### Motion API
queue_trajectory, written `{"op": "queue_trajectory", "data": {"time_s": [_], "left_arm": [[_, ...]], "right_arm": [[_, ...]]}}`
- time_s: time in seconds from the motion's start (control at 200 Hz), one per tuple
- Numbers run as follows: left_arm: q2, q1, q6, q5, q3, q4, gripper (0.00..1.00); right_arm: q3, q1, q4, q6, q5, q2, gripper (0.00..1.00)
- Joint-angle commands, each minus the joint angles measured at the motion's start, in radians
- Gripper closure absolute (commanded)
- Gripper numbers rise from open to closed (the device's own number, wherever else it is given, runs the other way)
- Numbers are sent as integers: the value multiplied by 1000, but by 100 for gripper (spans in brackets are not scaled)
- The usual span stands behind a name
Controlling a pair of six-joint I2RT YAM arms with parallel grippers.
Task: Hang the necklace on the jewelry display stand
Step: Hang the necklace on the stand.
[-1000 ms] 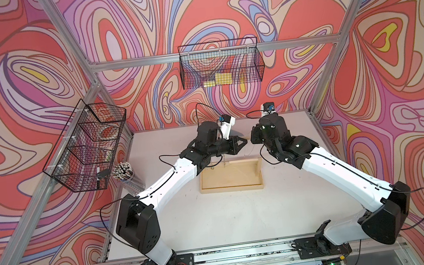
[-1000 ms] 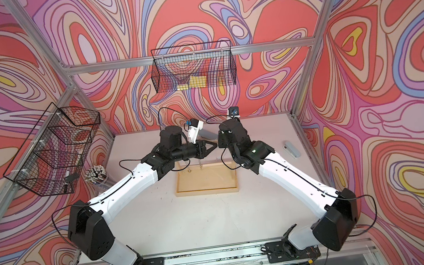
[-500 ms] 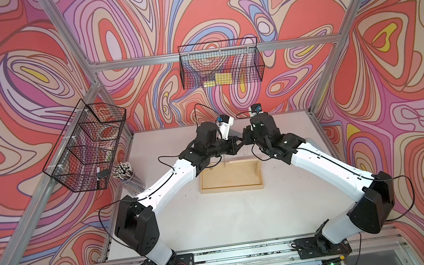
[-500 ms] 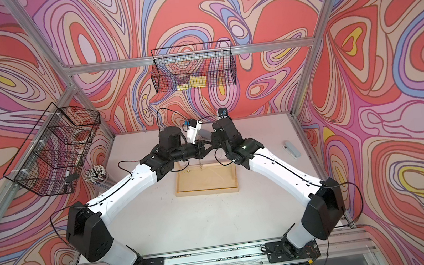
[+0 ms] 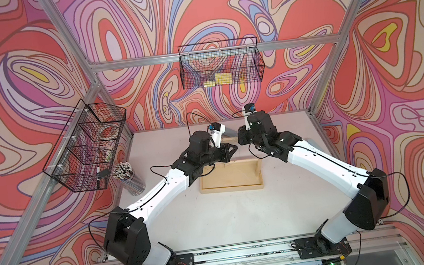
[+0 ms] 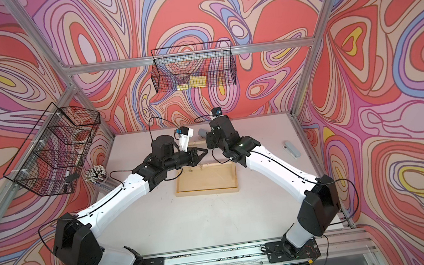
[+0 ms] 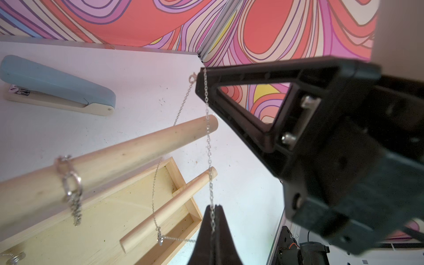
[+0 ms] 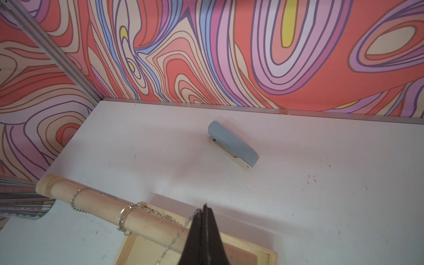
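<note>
we're at the threading step. the left gripper (image 7: pixel 212 213) is pinched tight on the necklace (image 7: pixel 208 149). the right gripper (image 8: pixel 205 211) is clamped on it too, up by the clasp, so the fine silver chain runs taut from one gripper to the other. the jewelry display stand (image 5: pixel 231 189) sits right under both grippers, and its top bar (image 7: pixel 128 156) pokes its free end in between them.

from the left wrist, one strand looks to pass behind that bar end and the other in front, so we judge the loop is only just on.

to do this well, we move both grippers together along the bar, away from its tip, holding the loop wide. we stop short of the chunky chain (image 7: pixel 68 181) hung further along. the low sag of the necklace hangs near the lower bar (image 7: pixel 169 206), which is a snag risk. then we lower and let go one side at a time.
</note>
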Motion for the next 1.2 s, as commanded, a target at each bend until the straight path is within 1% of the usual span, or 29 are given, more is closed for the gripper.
{"op": "queue_trajectory", "data": {"time_s": [0.0,0.22,0.396,0.601,0.916,1.192], "left_arm": [[-28,-1,-1,-1,-37,15,100],[-1,-2,-24,-9,-73,64,100],[17,-1,-24,-19,-82,70,100],[5,-2,-28,-12,-54,76,100],[1,2,36,-83,14,-16,100],[3,15,63,-129,23,-65,100]], "right_arm": [[-4,-6,8,0,-12,-1,100],[-28,-6,3,5,-49,-4,100],[-41,-6,4,0,-52,-15,100],[-35,-6,1,-3,-47,-14,100],[-42,-6,10,3,-47,-25,100],[-59,-6,18,5,-50,-30,100]]}}
